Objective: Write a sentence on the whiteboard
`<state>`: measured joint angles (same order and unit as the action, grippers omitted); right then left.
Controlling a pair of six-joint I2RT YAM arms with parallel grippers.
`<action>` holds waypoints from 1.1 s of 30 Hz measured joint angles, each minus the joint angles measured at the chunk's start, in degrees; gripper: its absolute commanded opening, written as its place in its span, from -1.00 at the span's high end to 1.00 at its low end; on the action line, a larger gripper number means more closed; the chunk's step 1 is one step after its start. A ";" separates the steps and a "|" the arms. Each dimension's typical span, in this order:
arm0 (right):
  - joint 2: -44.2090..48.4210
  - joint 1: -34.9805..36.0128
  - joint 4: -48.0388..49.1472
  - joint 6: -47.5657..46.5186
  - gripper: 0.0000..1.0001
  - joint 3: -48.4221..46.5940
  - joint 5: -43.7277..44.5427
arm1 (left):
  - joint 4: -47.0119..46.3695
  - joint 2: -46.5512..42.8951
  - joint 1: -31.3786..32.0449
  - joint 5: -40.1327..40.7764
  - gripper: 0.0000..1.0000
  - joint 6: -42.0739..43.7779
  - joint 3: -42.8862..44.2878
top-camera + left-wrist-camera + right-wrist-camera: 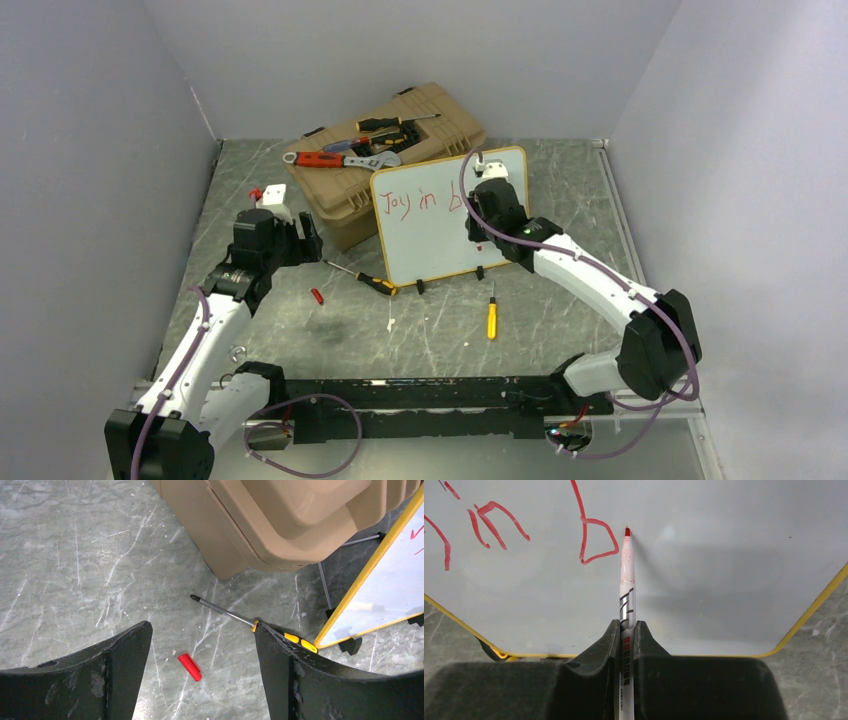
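Behind whiteboard (432, 245), tool-laden tan toolbox (345, 200)

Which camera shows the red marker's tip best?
The right wrist view: the marker runs up from the shut right gripper, its red tip at the whiteboard. In the top view that gripper hides it; the left wrist view misses it.
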<state>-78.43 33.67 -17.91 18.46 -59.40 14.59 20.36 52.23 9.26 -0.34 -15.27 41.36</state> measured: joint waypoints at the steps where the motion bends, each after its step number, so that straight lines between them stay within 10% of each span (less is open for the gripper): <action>1: -0.11 -0.09 0.02 -0.02 1.00 0.00 -0.13 | 0.00 0.02 0.00 0.00 -0.62 0.00 0.00; 33: -1.84 -2.45 0.92 -3.08 1.00 -1.75 -0.20 | 0.00 0.13 0.02 -0.02 -0.62 0.00 0.00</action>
<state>-80.27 31.22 -16.99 15.38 -61.14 14.39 20.36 52.36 9.28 -0.36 -15.27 41.36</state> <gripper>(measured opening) 0.095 0.810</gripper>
